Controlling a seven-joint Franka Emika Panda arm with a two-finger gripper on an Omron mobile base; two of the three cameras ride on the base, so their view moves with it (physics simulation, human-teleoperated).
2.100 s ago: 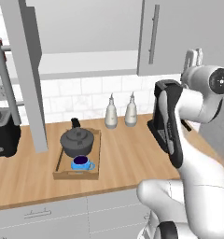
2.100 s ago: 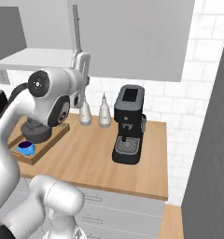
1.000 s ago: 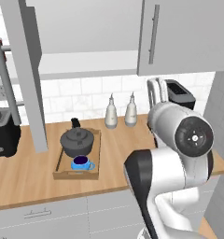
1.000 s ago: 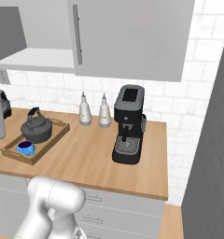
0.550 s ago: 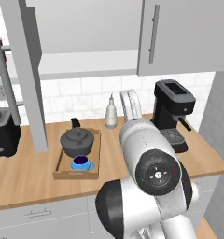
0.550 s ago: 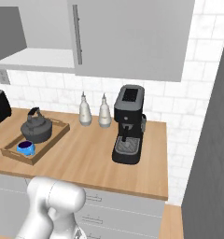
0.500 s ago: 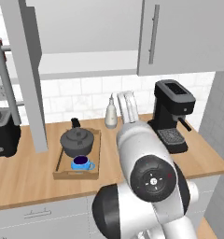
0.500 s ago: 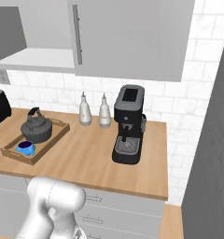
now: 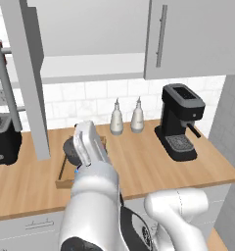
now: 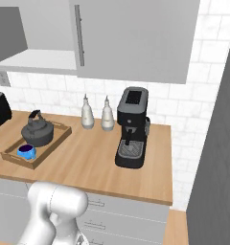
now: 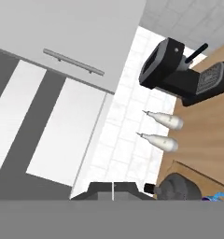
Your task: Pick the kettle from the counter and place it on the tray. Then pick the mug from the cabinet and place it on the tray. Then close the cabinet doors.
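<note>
Left base view showed that the arm had swung across from the coffee machine [image 10: 131,127] side. Now it stood right in front of the tray [image 10: 52,143] and hid most of it. Nothing on the counter [image 10: 88,158] had moved. The kettle [image 10: 37,131] sat on the tray, and the mug [image 10: 26,150] sat on the tray just in front of it. So I think both picking jobs were done, and only the doors were left. In the hand view the gripper [image 11: 113,191] pointed up at the cabinet [image 10: 35,62], with the kettle close beside it and the mug a bit farther on that same side. Just the dark tips showed at the edge, so I could not tell if the gripper was open or closed, and nothing could be seen in it. The open door [image 9: 26,73] stuck out toward the robot, up above the gripper and off to one side. The other door [image 9: 188,34] looked flat and closed. I think the arm was getting ready to push the open door. Past the tray, two bottles [image 10: 88,112] stood by the white tile wall [image 10: 203,57]. A black toaster [image 9: 4,139] sat at the far end of the counter, away from the coffee machine.
</note>
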